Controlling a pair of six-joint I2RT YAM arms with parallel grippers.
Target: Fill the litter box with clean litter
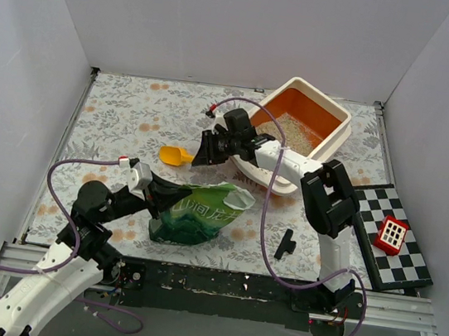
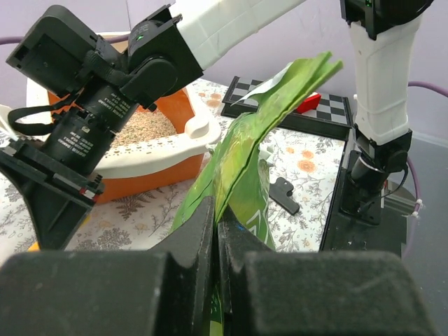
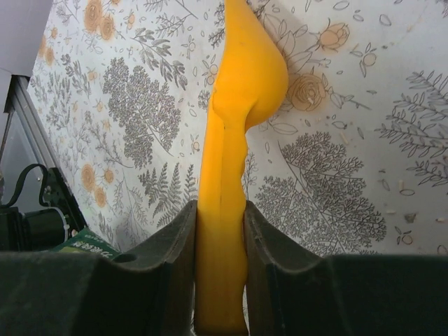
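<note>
On the flowered bench (image 1: 133, 105), the litter box (image 1: 342, 133) sits at the back, just right of centre, holding only a little litter (image 1: 297, 130). My left hand (image 2: 215, 210) is clamped on the green bag (image 1: 202, 211), propping it, probably for scooping. My right hand (image 3: 218, 210) grips the yellow scoop (image 3: 245, 91) by its handle.

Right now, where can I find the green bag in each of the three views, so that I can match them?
Top external: the green bag lies low in the centre, beside the left arm.
Left wrist: the bag fills the centre, pinched in the left hand.
Right wrist: the bag shows only as a small corner, bottom left.
Shared landmark: the floral table cover, seen in all three.
</note>
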